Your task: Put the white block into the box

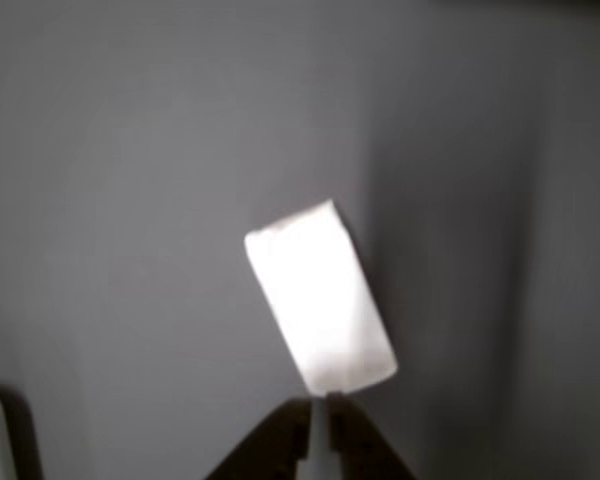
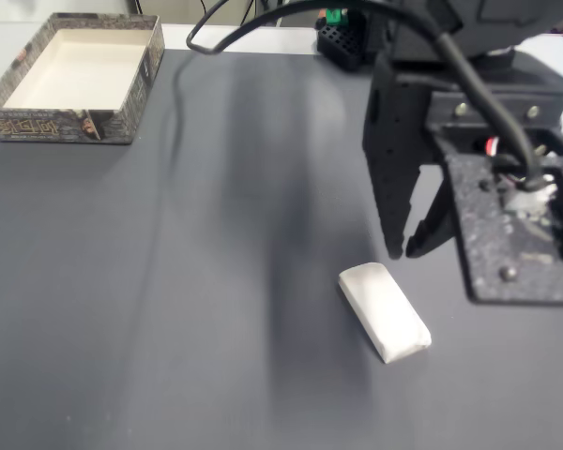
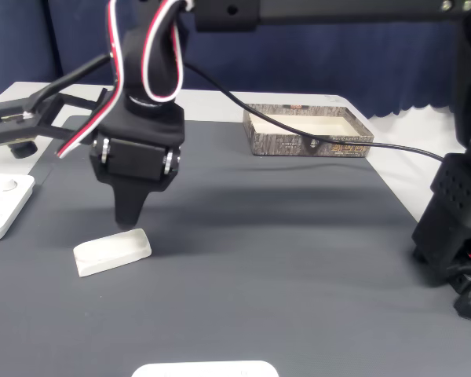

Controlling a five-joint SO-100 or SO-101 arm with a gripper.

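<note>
Lying flat and aslant on the dark bench [image 2: 169,309] at lower centre-right of a fixed view, the white block [image 2: 385,311], untouched, with the jaws [image 2: 405,251] poised just above its upper end, parted only a little and gripping nothing. Risk from here, as a judgement: too narrow a gap for the block's tilted width, so a fingertip landing on top, shoving or pivoting it away. Far off at upper left, the box [image 2: 56,124], a long carry with room for a slip.
</note>
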